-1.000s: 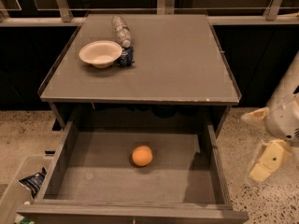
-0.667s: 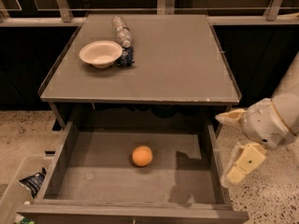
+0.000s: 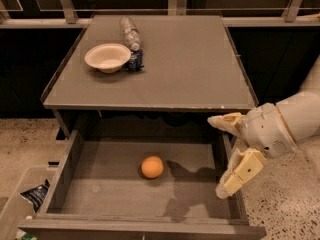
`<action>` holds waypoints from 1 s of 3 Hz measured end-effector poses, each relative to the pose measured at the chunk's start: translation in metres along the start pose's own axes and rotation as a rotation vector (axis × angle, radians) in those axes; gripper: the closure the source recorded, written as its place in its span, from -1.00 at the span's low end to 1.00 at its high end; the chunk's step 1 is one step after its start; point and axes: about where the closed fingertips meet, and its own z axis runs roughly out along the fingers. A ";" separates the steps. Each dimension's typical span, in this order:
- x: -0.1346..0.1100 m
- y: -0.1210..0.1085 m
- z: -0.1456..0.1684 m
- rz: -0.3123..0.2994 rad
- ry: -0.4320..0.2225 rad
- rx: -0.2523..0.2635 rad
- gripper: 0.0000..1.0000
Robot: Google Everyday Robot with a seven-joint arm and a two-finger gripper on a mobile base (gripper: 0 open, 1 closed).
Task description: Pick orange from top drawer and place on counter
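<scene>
Gripper [image 3: 216,157] hangs spread wide over the right wall of the drawer [image 3: 64,175], orange [image 3: 152,167] loose mid-drawer, well to its left — drop in carelessly and a finger clips that wall — or sends the orange rolling.

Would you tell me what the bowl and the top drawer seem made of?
The bowl looks like matte paper or foam: off-white, thin-rimmed. The top drawer seems dull grey painted wood or laminate, in flat boards. The open gripper hovers over its right wall.

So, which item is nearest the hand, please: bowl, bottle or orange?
The orange, alone in the top drawer; the open hand hovers by its right wall.
</scene>
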 end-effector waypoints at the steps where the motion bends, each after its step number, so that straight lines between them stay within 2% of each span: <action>1: 0.002 0.000 0.000 0.000 0.009 0.002 -1.00; 2: -0.004 0.010 0.004 -0.007 0.007 0.041 -1.00; 3: -0.006 0.039 0.029 0.033 -0.079 0.036 -1.00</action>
